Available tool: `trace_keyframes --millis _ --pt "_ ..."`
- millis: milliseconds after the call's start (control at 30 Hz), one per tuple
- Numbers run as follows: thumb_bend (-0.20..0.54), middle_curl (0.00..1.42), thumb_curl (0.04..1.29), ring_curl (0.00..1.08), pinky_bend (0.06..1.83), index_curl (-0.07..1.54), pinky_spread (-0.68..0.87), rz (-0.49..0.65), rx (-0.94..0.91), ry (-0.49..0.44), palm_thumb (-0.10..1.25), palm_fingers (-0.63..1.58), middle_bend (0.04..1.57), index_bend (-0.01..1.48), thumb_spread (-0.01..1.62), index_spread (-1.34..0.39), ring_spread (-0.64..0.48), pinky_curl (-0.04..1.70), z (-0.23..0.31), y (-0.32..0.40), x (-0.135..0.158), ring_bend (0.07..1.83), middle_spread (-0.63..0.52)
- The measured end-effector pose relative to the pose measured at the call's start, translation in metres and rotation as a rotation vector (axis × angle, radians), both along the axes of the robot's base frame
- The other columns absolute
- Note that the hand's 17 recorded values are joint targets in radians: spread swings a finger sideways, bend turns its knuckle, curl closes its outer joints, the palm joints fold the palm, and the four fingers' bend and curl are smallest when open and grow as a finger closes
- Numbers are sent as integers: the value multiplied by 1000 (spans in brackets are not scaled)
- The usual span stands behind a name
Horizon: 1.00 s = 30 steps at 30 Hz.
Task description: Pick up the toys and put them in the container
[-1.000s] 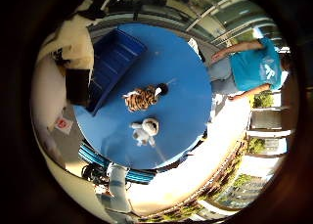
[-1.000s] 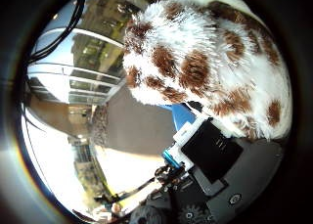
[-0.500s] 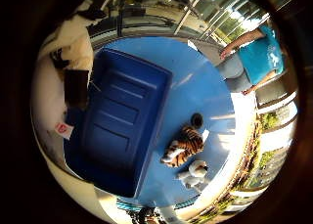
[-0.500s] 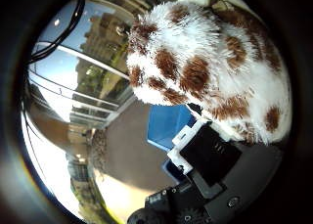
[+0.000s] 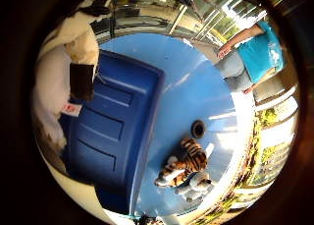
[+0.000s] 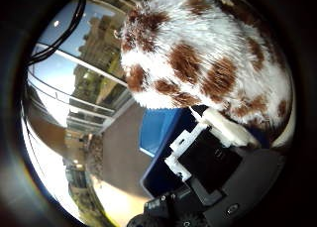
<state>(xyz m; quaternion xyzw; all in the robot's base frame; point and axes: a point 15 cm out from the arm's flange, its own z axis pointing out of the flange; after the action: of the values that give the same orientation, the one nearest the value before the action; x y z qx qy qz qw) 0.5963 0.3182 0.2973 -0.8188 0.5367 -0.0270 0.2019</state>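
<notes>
Fluffy plush toy (image 6: pixel 208 63); glossy plastic container (image 5: pixel 117 136)

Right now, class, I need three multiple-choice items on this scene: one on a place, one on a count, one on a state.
1. Where does the tiger toy lie?
A. in the blue container
B. on the round blue table, beside the container
C. on the floor

2. How many toys lie on the table?
A. two
B. four
C. none

3. What state is the blue container in?
A. full of toys
B. tipped on its side
C. empty inside

Answers: 1 B, the tiger rests on the tabletop outside the container. 2 A, the tiger and a small grey toy near it. 3 C, only its bare ribbed floor shows; the white toy with brown spots is close against the hand.
</notes>
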Motion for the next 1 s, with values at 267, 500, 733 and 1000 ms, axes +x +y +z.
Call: trace_keyframes --millis 267,500,733,1000 --pt "-37 495 572 359 1104 777 464 68 -29 1 612 -85 232 108 1078 -625 274 580 44 -30 -18 665 29" --pt "-33 422 513 320 1026 576 515 76 -60 60 596 -12 182 145 1084 -484 295 507 75 -78 -44 586 50" --pt "-34 406 480 317 917 450 518 32 -192 300 592 16 219 130 1085 -260 303 438 83 -187 -106 599 106" --pt "-14 391 462 295 689 383 453 162 -370 365 660 -10 225 184 1088 -218 255 338 48 -273 -98 492 30"
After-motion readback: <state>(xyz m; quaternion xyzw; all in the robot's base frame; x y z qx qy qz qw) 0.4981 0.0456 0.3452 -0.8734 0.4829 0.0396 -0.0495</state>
